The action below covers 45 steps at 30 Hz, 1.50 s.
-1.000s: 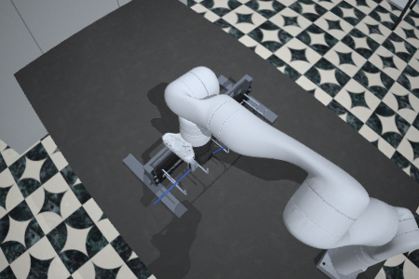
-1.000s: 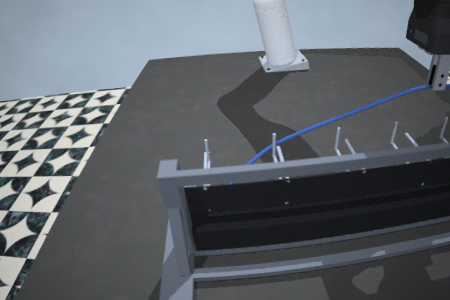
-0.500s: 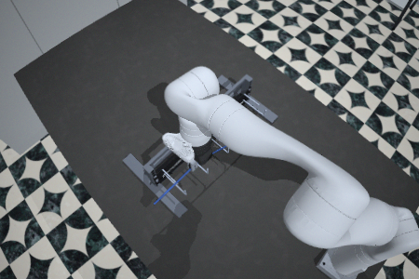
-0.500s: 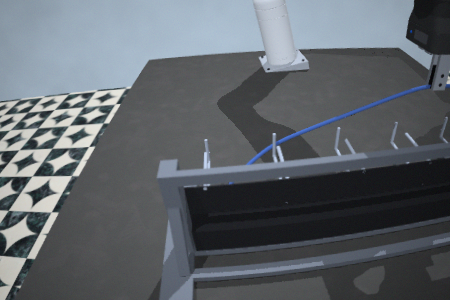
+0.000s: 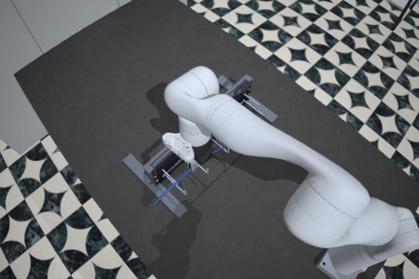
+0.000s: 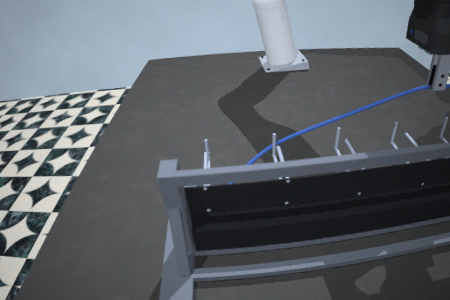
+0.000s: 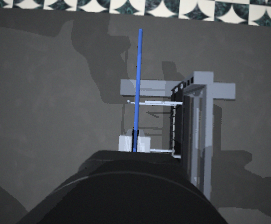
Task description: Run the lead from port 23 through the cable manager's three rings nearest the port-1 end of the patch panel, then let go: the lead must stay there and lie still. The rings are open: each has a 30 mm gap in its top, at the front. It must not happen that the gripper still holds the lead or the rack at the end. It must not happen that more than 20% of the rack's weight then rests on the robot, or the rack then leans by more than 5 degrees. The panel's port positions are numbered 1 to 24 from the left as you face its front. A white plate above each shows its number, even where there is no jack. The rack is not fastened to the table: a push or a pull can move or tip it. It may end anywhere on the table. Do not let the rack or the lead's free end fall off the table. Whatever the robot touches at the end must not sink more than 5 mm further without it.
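The black two-finger gripper (image 6: 438, 81) is clamped on a thin, round blue lead (image 6: 345, 113). The lead sags in a smooth curve from the fingers down to the white open rings (image 6: 276, 148) along the grey metal rack (image 6: 172, 222), above the dark table (image 6: 150, 112).

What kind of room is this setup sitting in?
Probably a lab or workshop test bench, though that is a guess: a white robot arm is bolted to a dark grey table, a small grey patch-panel rack stands on it, and the floor is black-and-cream patterned tile.
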Each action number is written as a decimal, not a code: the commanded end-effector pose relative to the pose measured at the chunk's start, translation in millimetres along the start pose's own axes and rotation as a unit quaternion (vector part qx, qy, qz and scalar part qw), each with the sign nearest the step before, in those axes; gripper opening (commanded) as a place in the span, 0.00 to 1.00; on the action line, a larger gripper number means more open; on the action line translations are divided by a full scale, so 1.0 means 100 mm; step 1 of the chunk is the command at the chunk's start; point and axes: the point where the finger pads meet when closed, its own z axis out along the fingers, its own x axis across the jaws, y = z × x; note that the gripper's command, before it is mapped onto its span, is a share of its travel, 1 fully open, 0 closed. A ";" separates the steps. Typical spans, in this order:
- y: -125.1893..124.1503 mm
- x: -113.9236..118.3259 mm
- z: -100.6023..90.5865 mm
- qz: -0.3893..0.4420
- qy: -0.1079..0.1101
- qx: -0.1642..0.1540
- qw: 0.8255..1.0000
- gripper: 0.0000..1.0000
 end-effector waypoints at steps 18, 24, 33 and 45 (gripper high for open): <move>-0.06 0.00 -0.03 -0.004 0.003 0.005 1.000 0.00; -0.06 0.00 -0.03 -0.004 0.003 0.005 1.000 0.00; -0.06 0.00 -0.03 -0.004 0.003 0.005 1.000 0.00; -0.06 0.00 0.01 -0.004 0.003 0.005 1.000 0.00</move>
